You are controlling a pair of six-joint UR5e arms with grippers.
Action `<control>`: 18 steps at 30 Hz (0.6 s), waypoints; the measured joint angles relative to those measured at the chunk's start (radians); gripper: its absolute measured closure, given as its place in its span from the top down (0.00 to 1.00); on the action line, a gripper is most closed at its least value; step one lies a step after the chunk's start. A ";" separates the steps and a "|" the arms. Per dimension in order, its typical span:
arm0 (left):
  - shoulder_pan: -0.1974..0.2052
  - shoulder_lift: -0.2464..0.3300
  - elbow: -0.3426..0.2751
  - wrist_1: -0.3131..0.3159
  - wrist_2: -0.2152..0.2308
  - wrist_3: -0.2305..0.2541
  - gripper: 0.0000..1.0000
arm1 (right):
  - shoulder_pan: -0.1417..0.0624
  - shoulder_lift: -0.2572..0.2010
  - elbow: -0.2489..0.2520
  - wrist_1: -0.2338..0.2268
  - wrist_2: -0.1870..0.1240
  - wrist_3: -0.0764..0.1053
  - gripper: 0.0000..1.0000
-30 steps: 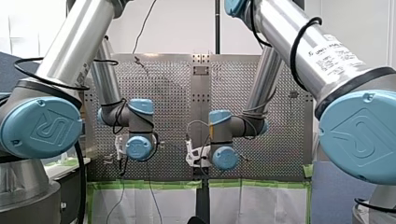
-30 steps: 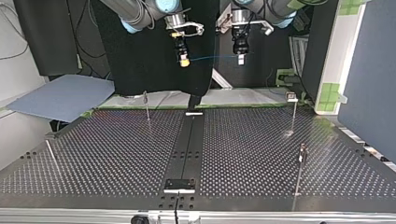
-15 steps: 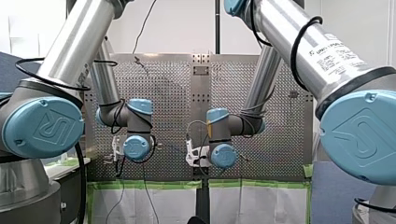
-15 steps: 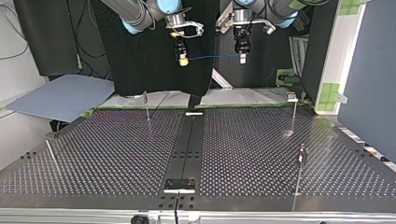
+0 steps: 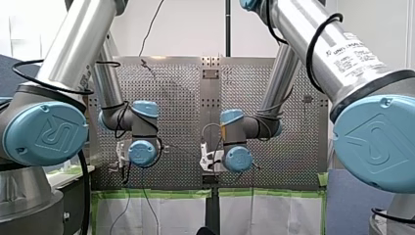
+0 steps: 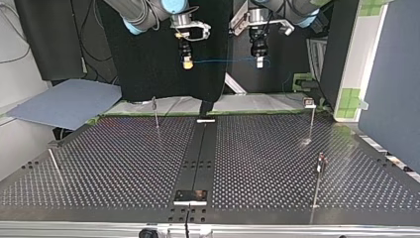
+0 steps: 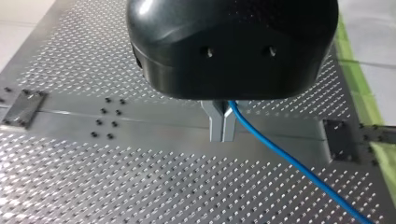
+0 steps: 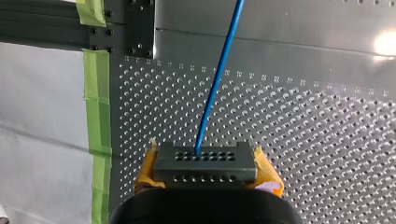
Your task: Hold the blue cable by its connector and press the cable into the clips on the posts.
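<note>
The blue cable (image 6: 223, 61) hangs in the air between my two grippers, high above the perforated table (image 6: 124, 163). My right gripper (image 6: 187, 62), at the top view's left, is shut with its yellow pads (image 8: 267, 169) on the dark connector (image 8: 205, 168), and the cable (image 8: 217, 88) leaves the connector's face. My left gripper (image 6: 259, 60) is at the right. Its metal fingers (image 7: 217, 126) are shut on the cable (image 7: 289, 161), which runs off to one side. Thin posts with clips stand on the table (image 6: 155, 113) (image 6: 312, 119) (image 6: 319, 176).
A slanted rod (image 6: 54, 166) stands near the table's edge at the top view's left. A dark centre strip (image 6: 198, 153) with a small plate (image 6: 190, 196) runs across the table. Green tape (image 8: 95, 107) lines the edge below the grippers. A blue-grey sheet (image 6: 64, 101) lies off the table.
My right gripper has moved towards the top view's left and slightly up with the connector, so the cable span between the grippers is longer. My left gripper has shifted only a little.
</note>
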 joint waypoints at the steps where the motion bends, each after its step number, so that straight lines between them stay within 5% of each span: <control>1: 0.001 0.007 0.000 -0.005 -0.006 -0.001 0.03 | -0.001 -0.007 0.001 0.008 -0.003 0.007 0.00; 11: 0.014 0.095 0.000 -0.088 -0.055 0.004 0.03 | -0.015 -0.095 -0.021 0.095 -0.081 0.095 0.00; 18: 0.017 0.155 0.007 -0.131 -0.056 0.004 0.03 | -0.016 -0.151 -0.072 0.151 -0.103 0.140 0.00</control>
